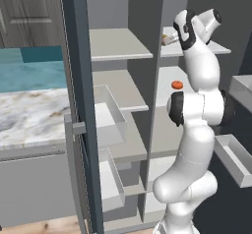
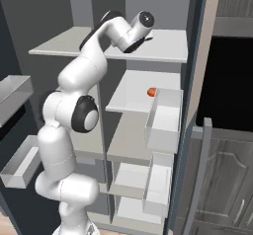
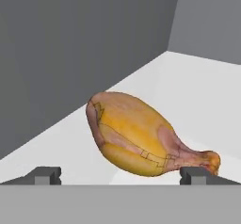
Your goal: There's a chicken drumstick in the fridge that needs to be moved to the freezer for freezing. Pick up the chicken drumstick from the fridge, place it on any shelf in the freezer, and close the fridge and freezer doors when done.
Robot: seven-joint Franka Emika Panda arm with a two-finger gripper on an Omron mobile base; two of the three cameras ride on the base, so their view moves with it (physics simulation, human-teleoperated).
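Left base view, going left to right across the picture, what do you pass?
Marble counter → open freezer door → freezer shelf → divider between the halves → orange-red round item → door bin at the far right.

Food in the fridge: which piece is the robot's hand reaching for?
The chicken drumstick on the top shelf, just ahead of the open fingers; the small orange-red ball sits one shelf lower.

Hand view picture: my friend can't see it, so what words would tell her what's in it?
A golden-brown chicken drumstick lies on a white fridge shelf with grey walls behind it. The open gripper is right in front of it, one dark fingertip on each side, not touching it.
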